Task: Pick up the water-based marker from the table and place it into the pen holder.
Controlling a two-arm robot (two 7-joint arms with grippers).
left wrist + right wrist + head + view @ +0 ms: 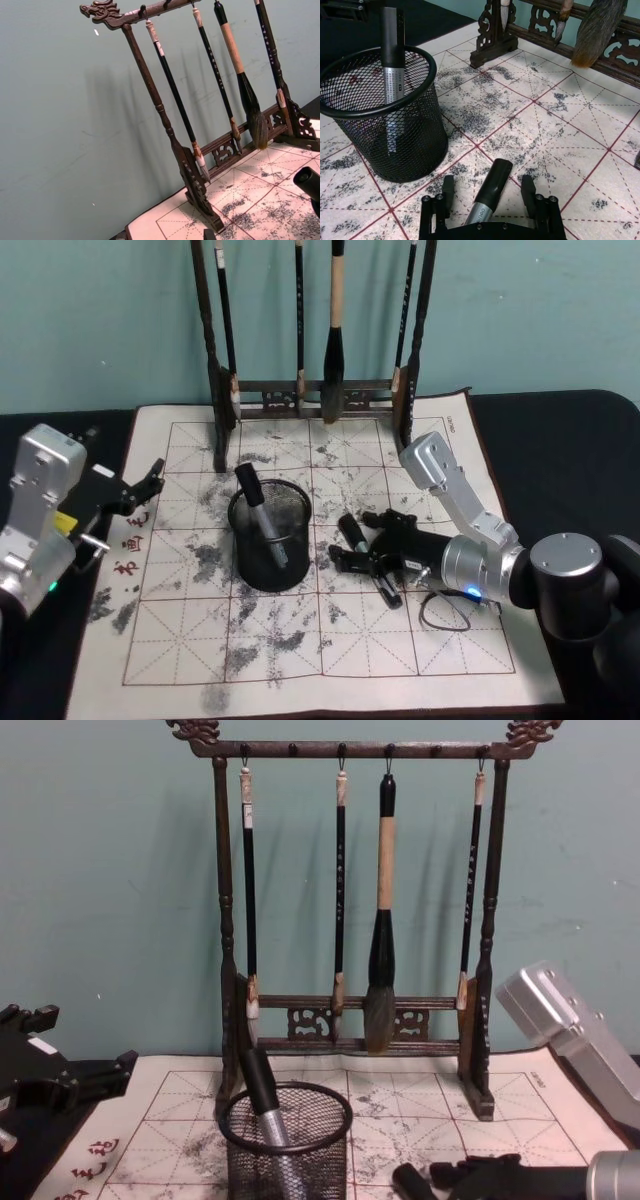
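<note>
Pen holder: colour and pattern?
The pen holder is black wire mesh, best seen in right wrist view.

Surface: black top, largely covered by a white practice mat with a red grid, red characters along one border and grey ink smudges. On the mat: black wire-mesh pen holder, upright, just beside the right end effector on the side toward the left end effector. Also a water-based marker, lying flat between the right end effector's spread fingers, and a dark wooden brush rack, standing at the far edge, well beyond both end effectors.
</note>
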